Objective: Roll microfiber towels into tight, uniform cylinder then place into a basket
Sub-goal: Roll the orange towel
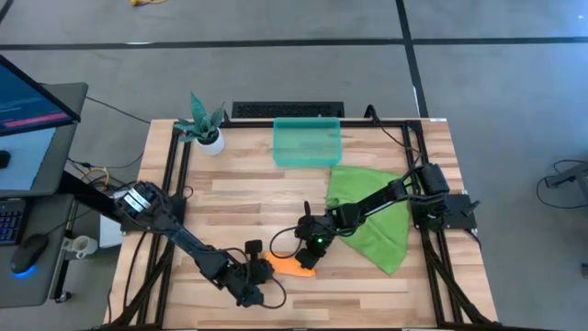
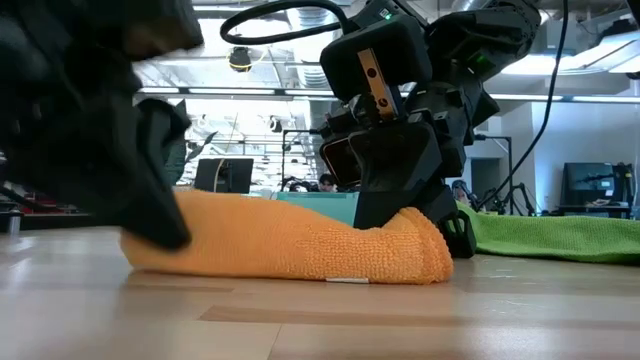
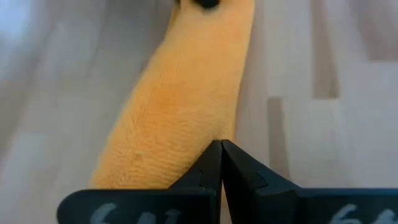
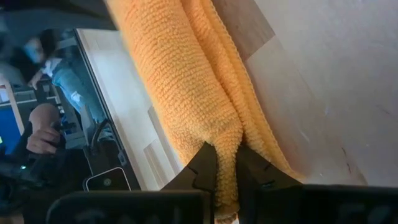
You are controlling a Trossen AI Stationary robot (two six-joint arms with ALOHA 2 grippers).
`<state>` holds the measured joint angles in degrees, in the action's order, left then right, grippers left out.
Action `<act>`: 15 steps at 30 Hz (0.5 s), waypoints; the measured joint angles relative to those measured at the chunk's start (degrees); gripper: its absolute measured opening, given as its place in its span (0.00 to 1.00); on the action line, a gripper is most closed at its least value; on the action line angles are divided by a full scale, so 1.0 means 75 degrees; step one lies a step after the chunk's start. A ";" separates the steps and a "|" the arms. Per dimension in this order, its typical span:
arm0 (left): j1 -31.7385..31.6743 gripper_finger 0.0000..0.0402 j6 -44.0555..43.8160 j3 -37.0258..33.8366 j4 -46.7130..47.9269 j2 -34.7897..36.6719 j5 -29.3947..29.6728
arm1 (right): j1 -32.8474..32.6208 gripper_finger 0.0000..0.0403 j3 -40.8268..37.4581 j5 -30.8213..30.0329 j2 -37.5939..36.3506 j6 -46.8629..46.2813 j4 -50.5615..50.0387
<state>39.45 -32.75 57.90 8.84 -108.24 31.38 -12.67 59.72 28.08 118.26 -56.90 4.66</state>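
The orange microfiber towel [image 1: 290, 266] lies rolled into a long cylinder on the wooden table, near the front edge; in the low view the roll [image 2: 290, 245] rests along its whole length. My left gripper [image 1: 261, 270] is shut at the roll's left end. My right gripper [image 1: 311, 261] is nearly shut on the roll's right end. The green towel [image 1: 372, 216] lies spread flat at the right, partly under my right arm. The teal basket [image 1: 307, 142] stands at the far middle of the table. My left gripper lays its shut fingertips [image 3: 221, 149] against the roll's long side [image 3: 199, 140] near its left end, slanting down from the table's left. The roll stays on the table. My right gripper pinches a ridge of the orange roll [image 4: 227, 163] between its two fingers at the roll's right end [image 2: 415, 240]. The fingers slant down from the far right and point along the roll. That end rests on the table.
A small plant in a white pot [image 1: 204, 129] stands at the far left corner. Black frame rails [image 1: 175, 184] run along both table sides. Bare wood lies between the basket and the roll.
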 joint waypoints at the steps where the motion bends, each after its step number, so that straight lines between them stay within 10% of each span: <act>1: 0.0043 0.00 0.0094 0.0035 -0.0012 0.0094 0.0140 | 0.0000 0.11 0.0000 0.0014 0.0000 0.0018 -0.0002; 7: 0.0161 0.00 0.0345 0.0051 0.0107 0.0423 0.1277 | -0.0006 0.11 0.0000 0.0019 -0.0003 0.0052 -0.0014; 15: -0.0067 0.00 -0.0129 -0.0236 0.0098 0.0422 0.0642 | -0.0006 0.11 0.0000 0.0019 -0.0003 0.0054 -0.0012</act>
<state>38.95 -33.71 56.13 9.58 -105.08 36.19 -12.71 59.72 28.23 118.24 -56.49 4.57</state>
